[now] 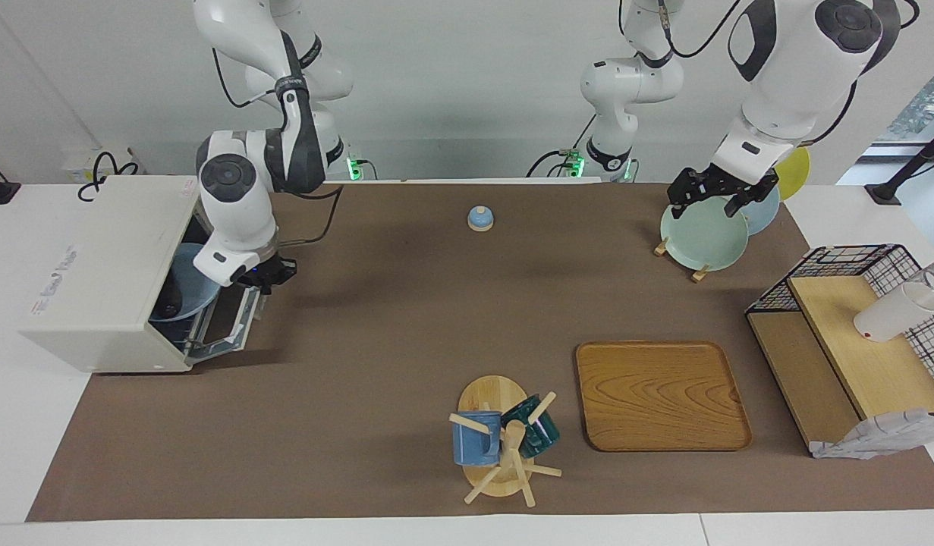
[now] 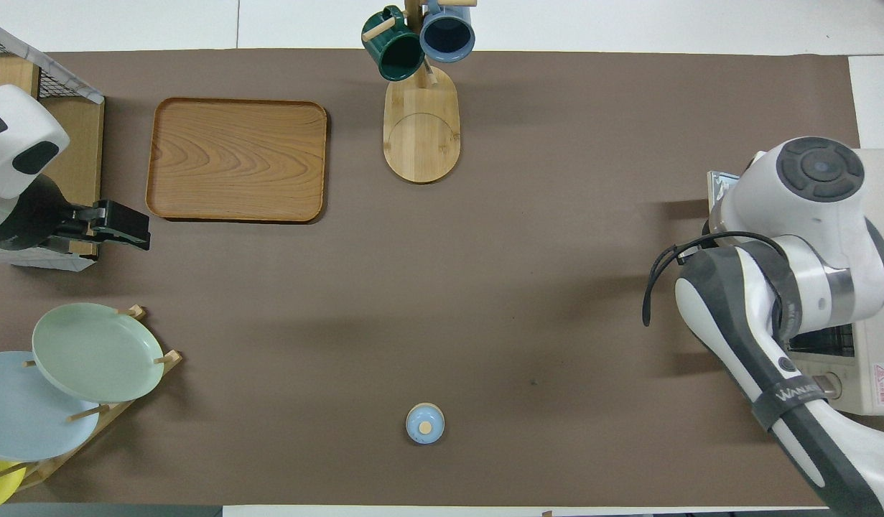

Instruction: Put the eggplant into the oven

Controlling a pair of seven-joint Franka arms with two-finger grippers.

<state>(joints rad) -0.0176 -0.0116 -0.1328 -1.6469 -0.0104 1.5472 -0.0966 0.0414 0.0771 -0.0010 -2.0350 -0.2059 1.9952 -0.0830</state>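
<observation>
The off-white oven [image 1: 95, 265] stands at the right arm's end of the table; it also shows in the overhead view [image 2: 876, 359]. Its door [image 1: 227, 322] is swung partway up, neither flat nor shut. A blue plate [image 1: 180, 292] sits inside on the rack. The eggplant is mostly hidden by the oven wall and door; only a dark patch shows on the plate. My right gripper [image 1: 267, 274] is at the door's upper edge, in front of the oven; in the overhead view its own arm hides it. My left gripper [image 1: 713, 199] waits over the plate rack.
A small blue bell [image 1: 480, 218] lies near the robots. A plate rack [image 1: 702, 235] holds green, blue and yellow plates. A wooden tray [image 1: 660, 394], a mug stand [image 1: 501, 440] and a wire shelf [image 1: 853, 341] with a white cup stand farther out.
</observation>
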